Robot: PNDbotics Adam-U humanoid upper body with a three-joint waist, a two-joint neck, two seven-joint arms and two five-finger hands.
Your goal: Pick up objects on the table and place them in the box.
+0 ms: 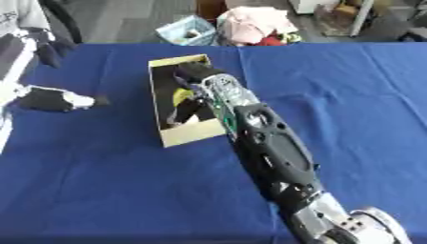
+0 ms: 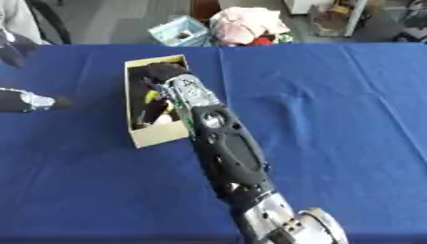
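An open cardboard box [image 1: 193, 134] lies on the blue table [image 1: 333, 95], left of centre. My right arm crosses the table from the lower right, and my right hand [image 1: 197, 72] is inside the box, over its far half. Below the hand, in the box, I see a yellow thing [image 1: 181, 96], dark shapes and a white bit [image 2: 167, 119]. Whether the hand holds any of them is hidden. My left hand [image 1: 52, 100] hovers well above the table at the left edge, well away from the box, a white patch at its front.
Past the table's far edge stand a light-blue basket [image 1: 186, 29] and a pile of pink and white cloth [image 1: 254, 24] on the floor. The blue cloth shows folds right of the box.
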